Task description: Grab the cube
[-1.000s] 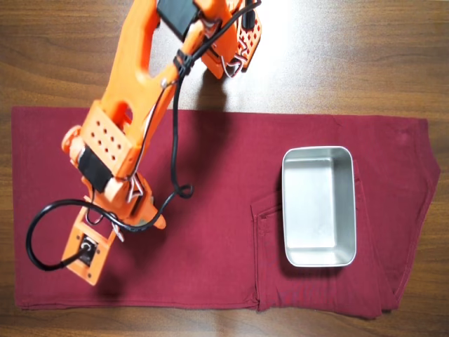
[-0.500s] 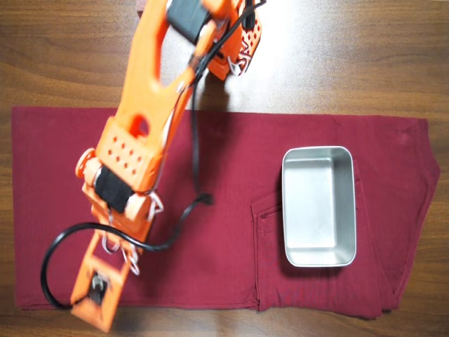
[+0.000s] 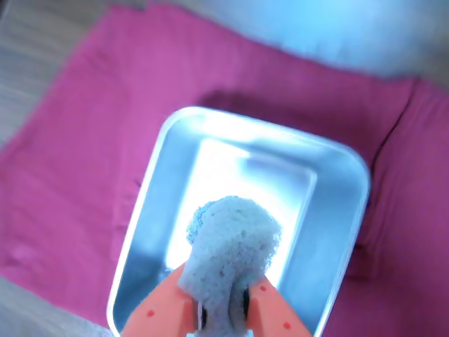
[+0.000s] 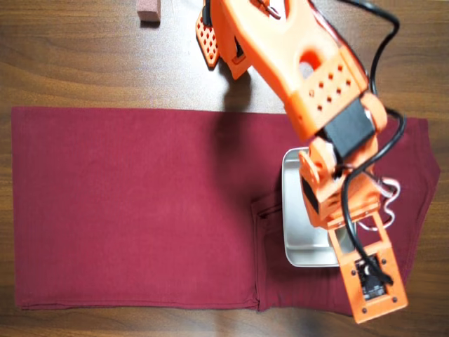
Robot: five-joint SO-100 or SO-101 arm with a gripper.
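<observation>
In the wrist view my gripper (image 3: 224, 288) is shut on the cube (image 3: 231, 239), a pale beige-grey spongy block squeezed between the two orange fingers (image 3: 158, 312). I hold it just above the inside of the steel tray (image 3: 330, 210). In the overhead view my orange arm (image 4: 316, 91) reaches over the tray (image 4: 298, 239) and hides the cube.
The tray sits on a dark red cloth (image 4: 140, 210) spread over a wooden table (image 4: 84, 63). A reddish-brown block (image 4: 149, 10) lies at the table's top edge in the overhead view, off the cloth.
</observation>
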